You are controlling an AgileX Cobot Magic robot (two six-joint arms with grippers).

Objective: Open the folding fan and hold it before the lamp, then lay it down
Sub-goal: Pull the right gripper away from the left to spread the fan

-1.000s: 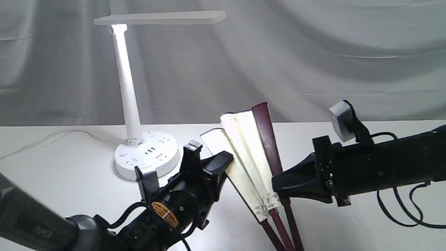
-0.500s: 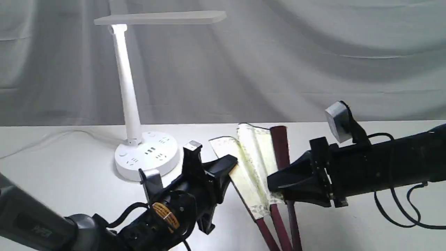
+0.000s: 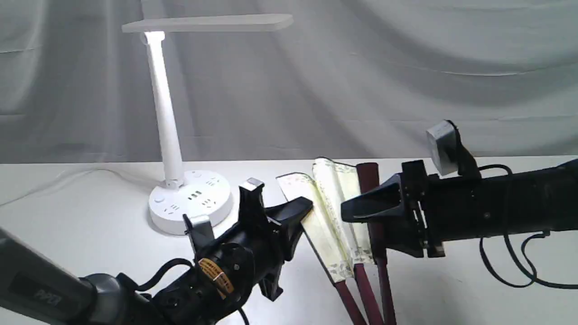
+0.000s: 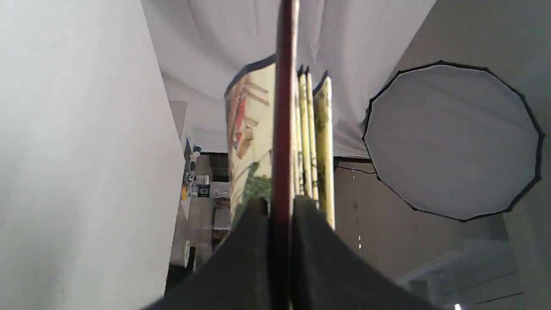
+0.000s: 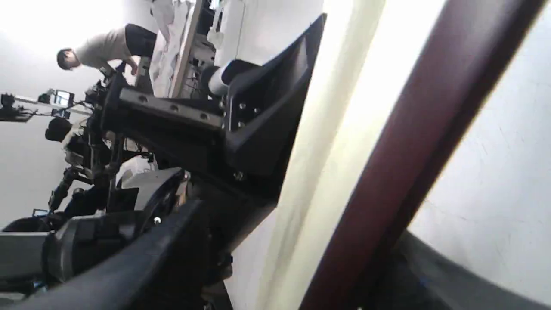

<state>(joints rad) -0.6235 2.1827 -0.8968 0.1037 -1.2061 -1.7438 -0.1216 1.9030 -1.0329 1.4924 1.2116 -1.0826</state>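
Left claw (image 3: 303, 211): on an arm reaching up from the lower left, pads clamped tight on one dark maroon guard of the folding fan (image 3: 334, 212). Right claw (image 3: 366, 228): on an arm stretched nearly level from the right, jaws spread wide about the other guard, not pinching it. Folding fan partly open, leaf end up and tilted, over the table (image 3: 90, 216), near the lamp (image 3: 168, 126) base on its right.
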